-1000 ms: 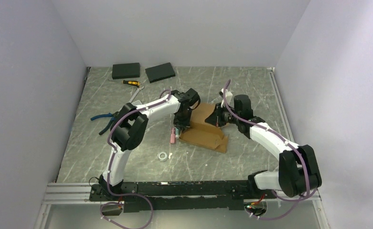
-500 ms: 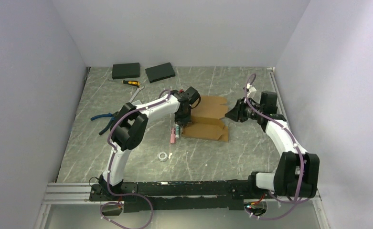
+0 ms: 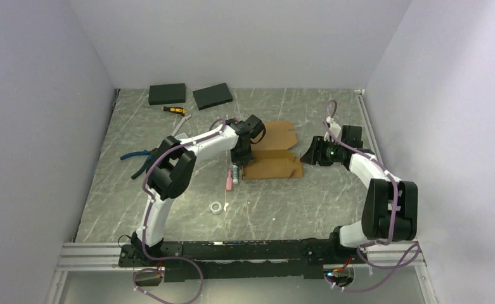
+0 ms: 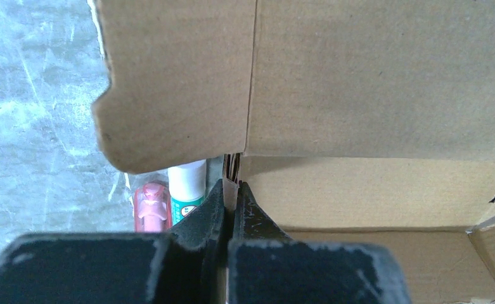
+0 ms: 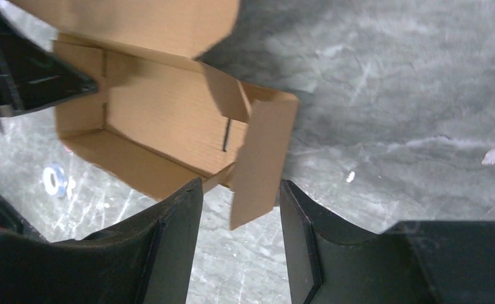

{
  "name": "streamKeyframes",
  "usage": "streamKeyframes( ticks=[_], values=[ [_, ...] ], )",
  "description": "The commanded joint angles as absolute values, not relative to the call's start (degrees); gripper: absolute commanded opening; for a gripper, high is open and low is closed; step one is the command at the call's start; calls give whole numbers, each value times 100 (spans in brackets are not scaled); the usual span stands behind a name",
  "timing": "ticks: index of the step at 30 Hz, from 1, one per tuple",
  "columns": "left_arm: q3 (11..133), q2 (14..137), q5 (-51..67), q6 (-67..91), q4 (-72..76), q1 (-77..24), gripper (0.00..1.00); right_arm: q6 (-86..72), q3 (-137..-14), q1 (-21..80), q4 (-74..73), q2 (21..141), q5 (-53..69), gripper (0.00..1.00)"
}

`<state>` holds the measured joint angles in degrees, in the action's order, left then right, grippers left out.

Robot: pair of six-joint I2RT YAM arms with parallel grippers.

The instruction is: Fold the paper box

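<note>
The paper box (image 3: 273, 155) is brown corrugated cardboard, partly formed, lying mid-table with its lid panel spread flat toward the back. My left gripper (image 3: 239, 163) is at its left end and is shut on the thin edge of a side wall (image 4: 232, 187). The box (image 4: 371, 76) fills the left wrist view. My right gripper (image 3: 309, 156) is at the box's right end and stands open. In the right wrist view a loose end flap (image 5: 260, 158) reaches between the fingers (image 5: 181, 221), and neither pad touches it. The box's open inside (image 5: 149, 126) shows beyond.
Two black slabs (image 3: 167, 94) (image 3: 212, 95) lie at the back left with a yellow-handled screwdriver (image 3: 173, 110). Blue pliers (image 3: 137, 158) lie at the left. A pink item (image 3: 230, 180) and a glue stick (image 3: 236, 173) sit beside the box's left end. A tape ring (image 3: 216, 208) lies nearer.
My right gripper opened, let go of the box and drew back to the right. The raised lid panel dropped flat toward the back. The left gripper kept its hold.
</note>
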<state>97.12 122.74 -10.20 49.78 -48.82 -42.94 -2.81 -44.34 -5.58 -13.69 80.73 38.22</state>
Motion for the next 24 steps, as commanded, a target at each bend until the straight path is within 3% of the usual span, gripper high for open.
streamKeyframes(
  ticks=[1,5,8,13,24],
  values=[
    [9697,12210,-1196,5264,-4607,-4258,0,-400,-4680,-299,-1369,8331,3113,50],
    [9741,12208,-1078,5314,-4643,-4267,0,-387,-4714,-56,-1344,8452,2595,46],
    [9772,12225,-994,5334,-4667,-4264,0,-313,-4819,108,-1361,8626,2243,34],
    [9803,12233,-958,5360,-4707,-4289,0,-146,-4924,482,-1240,8503,1547,0],
    [9973,12306,-950,5293,-4765,-4296,0,235,-4711,1220,-932,7698,1379,0]
  ],
)
